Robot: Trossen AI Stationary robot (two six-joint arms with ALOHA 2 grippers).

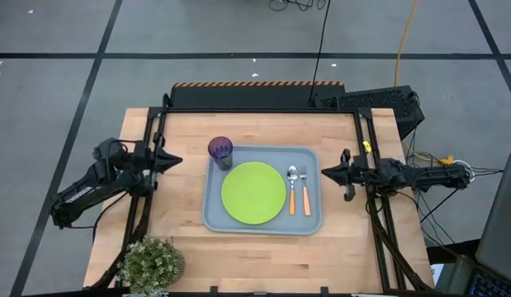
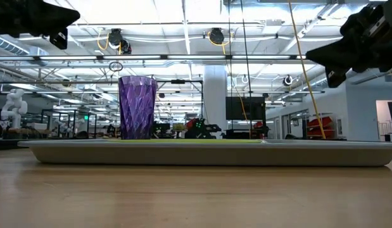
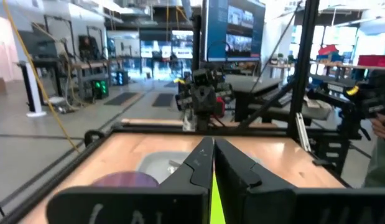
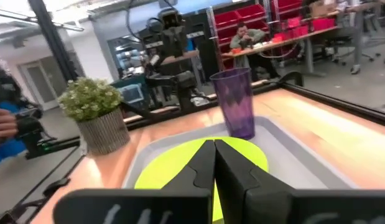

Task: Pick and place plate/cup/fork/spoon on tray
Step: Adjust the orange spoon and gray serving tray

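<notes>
Items as I read them from my station, clock directions taken on the high view.

1. Tray [image 1: 214, 216]: grey-blue, rounded corners, centred on the wooden table [image 1: 181, 239]. All four pieces of tableware sit on it.
2. Plate [image 1: 253, 192]: lime green, flat in the tray's middle.
3. Cup [image 1: 220, 152]: translucent purple, upright in the tray's corner at 10 o'clock from the plate, just beside the plate's rim.
4. Spoon [image 1: 292, 188]: orange handle, silver bowl toward 12 o'clock, lying at 3 o'clock of the plate.
5. Fork [image 1: 305, 190]: orange handle, tines toward 12 o'clock, parallel to the spoon and just beside it, on the side away from the plate.
6. Left gripper [image 1: 174, 160]: off the tray at 9 o'clock, raised above the table's edge, pointing at the tray. I see its fingers [image 3: 201, 158] pressed together with nothing between them.
7. Right gripper [image 1: 328, 172]: off the tray at 3 o'clock, raised, pointing at the tray. Fingers [image 4: 204, 162] closed together, empty.
8. Potted plant [image 1: 152, 262]: small, at the table's corner at 7 o'clock, well apart from the tray.
</notes>
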